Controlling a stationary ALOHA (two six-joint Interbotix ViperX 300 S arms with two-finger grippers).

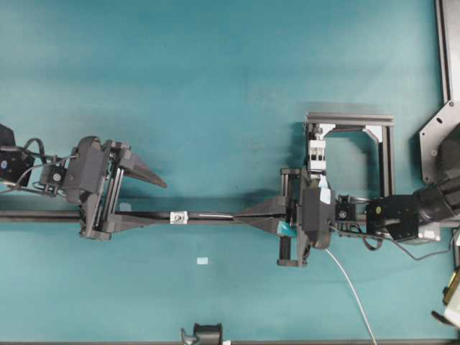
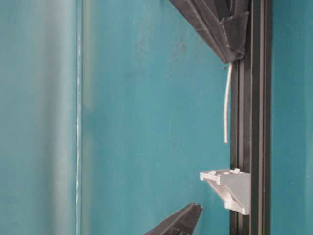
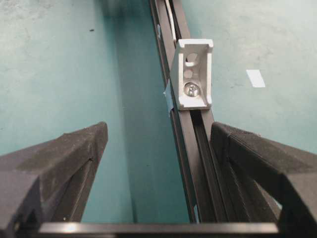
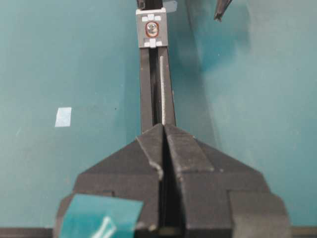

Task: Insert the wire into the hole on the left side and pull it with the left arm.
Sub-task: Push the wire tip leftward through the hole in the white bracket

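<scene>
Thin pale grey-white wire [image 4: 162,89] at frame centre, lying along the black rail [image 4: 146,89], pinched in the right gripper [image 4: 163,130] jaws, tip short of the bracket [image 4: 151,29], left gripper [image 3: 158,144] jaws wide astride the rail, teal tabletop [image 1: 215,86].

In your overhead view the bracket [image 1: 179,216] sits on the rail [image 1: 36,215], between the left gripper [image 1: 144,201] on its left and the right gripper [image 1: 241,215] on its right. The wire [image 4: 162,89] lies along the rail, its tip short of the bracket. A tape patch [image 1: 203,260] lies below the rail.
</scene>
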